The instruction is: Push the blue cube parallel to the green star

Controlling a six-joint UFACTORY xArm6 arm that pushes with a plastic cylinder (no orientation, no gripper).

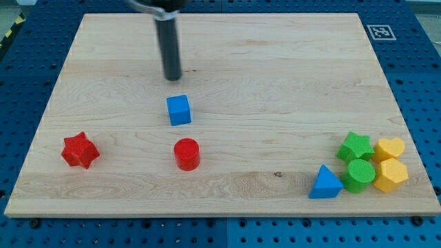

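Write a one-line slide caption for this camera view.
My tip sits just behind the blue cube on the wooden board, far from the green star at the view's lower right.

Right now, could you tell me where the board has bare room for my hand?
Bare: the wide stretch between the blue cube and the green star, and the view's top right. Crowded: the bottom-right cluster. My tip sits just behind the cube.
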